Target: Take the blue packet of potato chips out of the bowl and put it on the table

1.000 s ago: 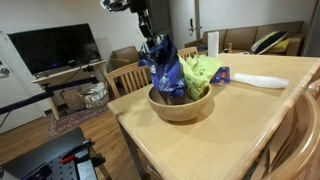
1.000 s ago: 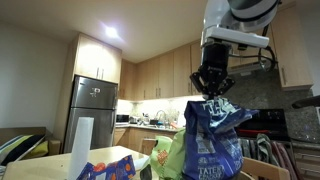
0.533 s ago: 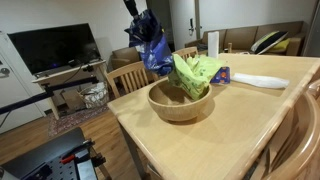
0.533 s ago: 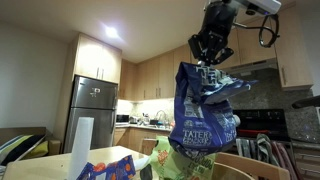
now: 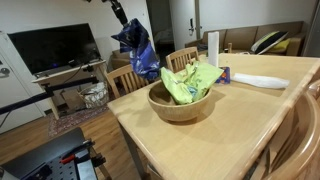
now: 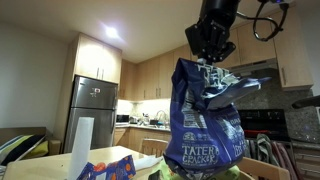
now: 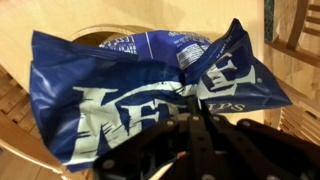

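Note:
The blue packet of potato chips hangs in the air from my gripper, up and to the side of the bowl, over the table's edge. In an exterior view the packet fills the middle under the gripper. In the wrist view the packet spreads across the frame with the gripper shut on its top edge. The tan wooden bowl stands on the light-wood table and holds a lime-green bag.
A small blue-red packet, a paper-towel roll and a white cloth lie behind the bowl. Slat-back chairs stand at the table's side. A TV is beyond.
The gripper has lifted the blue packet up out of the bowl and carried it sideways away from the bowl. The lime-green bag has slumped down into the bowl.

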### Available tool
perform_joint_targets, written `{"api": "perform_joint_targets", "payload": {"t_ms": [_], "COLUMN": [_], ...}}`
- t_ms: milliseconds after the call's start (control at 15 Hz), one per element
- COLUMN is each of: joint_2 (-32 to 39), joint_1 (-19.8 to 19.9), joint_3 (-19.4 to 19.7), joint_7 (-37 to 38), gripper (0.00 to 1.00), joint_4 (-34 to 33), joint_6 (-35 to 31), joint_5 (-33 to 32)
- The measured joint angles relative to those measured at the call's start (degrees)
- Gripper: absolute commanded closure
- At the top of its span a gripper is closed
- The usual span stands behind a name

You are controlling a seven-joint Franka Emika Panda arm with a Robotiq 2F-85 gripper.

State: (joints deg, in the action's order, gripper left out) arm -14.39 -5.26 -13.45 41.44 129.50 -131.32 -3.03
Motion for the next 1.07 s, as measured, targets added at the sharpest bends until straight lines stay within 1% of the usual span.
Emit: {"api": "perform_joint_targets", "payload": {"t_ms": [467,733,1067], "joint_2": [4.04,6.63,7.93], "joint_1": [-1.63,-3.45,-5.89], "joint_3": [-2.29,-2.88,-4.07], "joint_7": [-2.67,-4.22,-4.43], "gripper": [1.00,1.00,1.00], "joint_4": [0.69,0.70,0.66], "joint_6": [0.00,0.00,0.04], "joint_5": [-5.59,-8.04,-10.37]}}
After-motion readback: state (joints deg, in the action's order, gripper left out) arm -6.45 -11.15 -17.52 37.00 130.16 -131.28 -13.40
